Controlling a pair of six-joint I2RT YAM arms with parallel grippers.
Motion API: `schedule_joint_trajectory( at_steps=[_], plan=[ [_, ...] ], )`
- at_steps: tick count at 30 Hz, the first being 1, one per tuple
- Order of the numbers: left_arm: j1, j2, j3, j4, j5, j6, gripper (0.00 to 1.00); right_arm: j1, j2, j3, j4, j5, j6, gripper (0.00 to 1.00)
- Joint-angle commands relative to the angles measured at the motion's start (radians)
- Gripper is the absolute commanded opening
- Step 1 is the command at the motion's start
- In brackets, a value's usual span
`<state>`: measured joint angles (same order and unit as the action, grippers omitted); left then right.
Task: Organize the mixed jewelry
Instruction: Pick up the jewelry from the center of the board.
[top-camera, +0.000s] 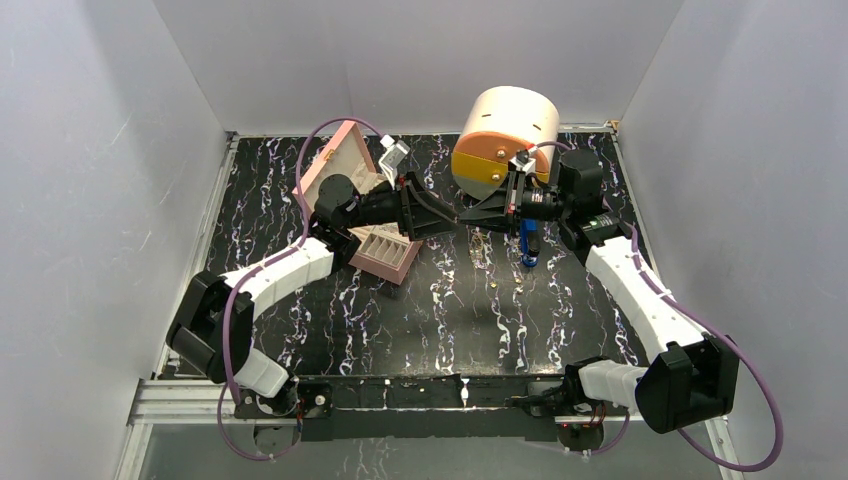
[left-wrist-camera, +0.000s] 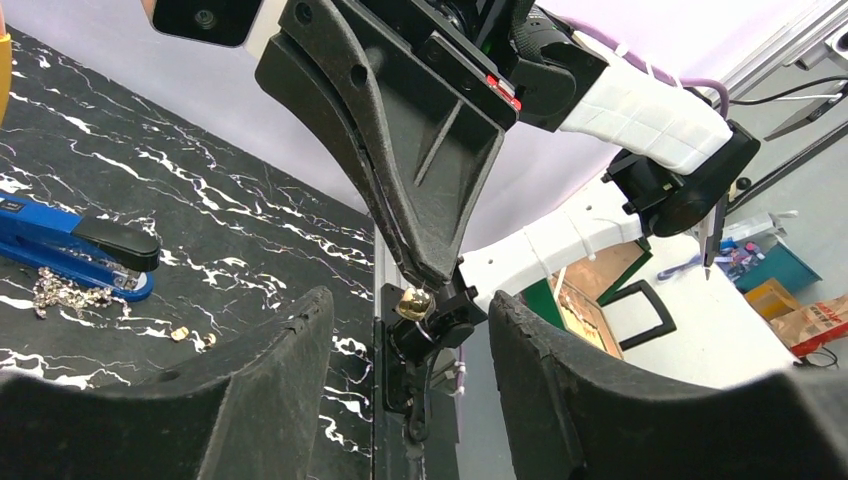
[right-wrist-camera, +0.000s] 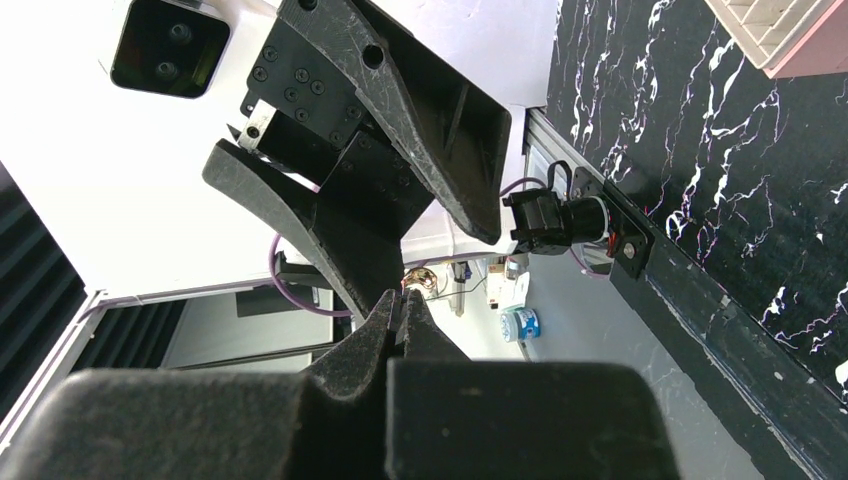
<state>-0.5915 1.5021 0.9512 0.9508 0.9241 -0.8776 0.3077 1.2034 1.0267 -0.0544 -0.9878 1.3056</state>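
Note:
My two grippers meet tip to tip in the air over the middle of the table. The right gripper (right-wrist-camera: 405, 298) is shut on a tiny gold piece of jewelry (left-wrist-camera: 414, 303), which sticks out from its fingertips (top-camera: 476, 214). Around that piece stands my left gripper (left-wrist-camera: 409, 312), open, one finger on each side and neither touching it. In the right wrist view the gold piece (right-wrist-camera: 419, 281) glints just past the shut tips. On the table below lie a silvery chain (top-camera: 481, 246) and two small gold pieces (top-camera: 498, 284).
A blue elongated object (top-camera: 528, 243) lies under the right arm, with the chain (left-wrist-camera: 68, 291) beside it. An open pink box (top-camera: 383, 253) with slotted rows sits at the left. At the back stands a round cream and orange container (top-camera: 505, 135).

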Motion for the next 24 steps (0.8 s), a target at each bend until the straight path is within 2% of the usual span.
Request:
schedule_joint_trajectory(
  at_steps=[1,16,24],
  plan=[
    [-0.004,-0.016,0.032,0.04,-0.006,-0.005,0.53,-0.005,-0.01,0.051,0.004,-0.03,-0.003,0.0],
    [-0.01,-0.021,0.017,0.051,-0.014,-0.004,0.41,-0.005,0.012,0.069,-0.064,-0.044,-0.015,0.0],
    [-0.014,-0.02,0.017,0.059,-0.007,-0.001,0.34,-0.005,0.016,0.066,-0.043,-0.037,0.001,0.0]
  ],
)
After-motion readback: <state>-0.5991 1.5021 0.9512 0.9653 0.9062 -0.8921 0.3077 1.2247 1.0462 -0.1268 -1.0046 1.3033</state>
